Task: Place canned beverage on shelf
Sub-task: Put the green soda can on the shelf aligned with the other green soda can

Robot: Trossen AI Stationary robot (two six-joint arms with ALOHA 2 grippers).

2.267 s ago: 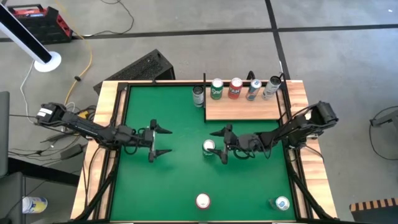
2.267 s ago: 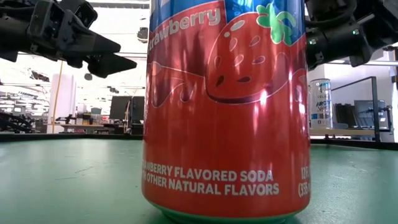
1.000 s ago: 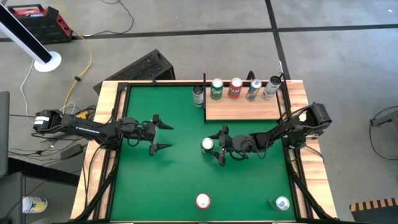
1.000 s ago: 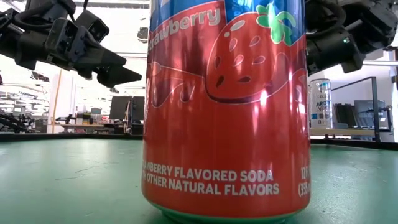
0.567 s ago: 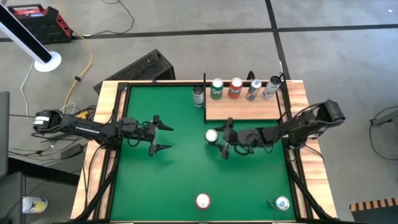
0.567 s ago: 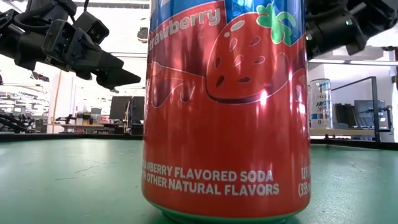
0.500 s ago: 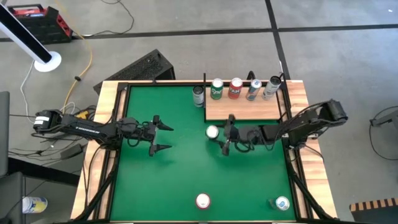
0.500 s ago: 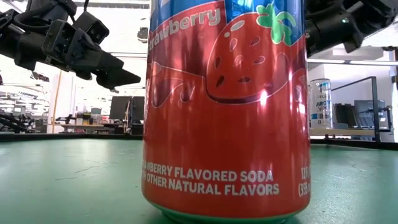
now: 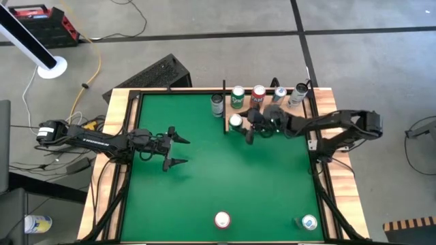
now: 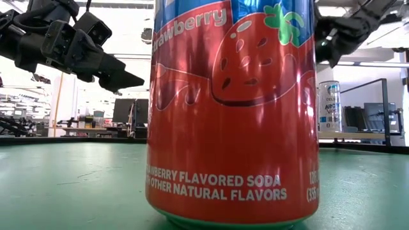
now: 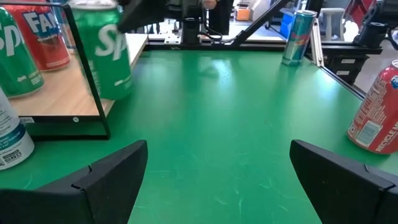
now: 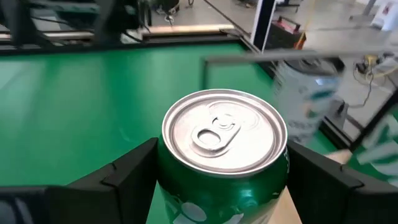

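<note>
Right gripper (image 9: 246, 126) clamped on green can (image 9: 235, 122), over shelf (image 9: 286, 121) left edge, not yet set down. Four cans lined along shelf far edge. Left gripper (image 9: 176, 150) splayed, idle, tabletop left-centre.

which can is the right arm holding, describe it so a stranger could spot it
Start at the light-brown wooden shelf in the far right part of the green table. At its left front corner the right gripper is shut on a green can with a silver top. Unlike the cans in a row along the shelf's back edge, it sits between dark fingers.
</note>
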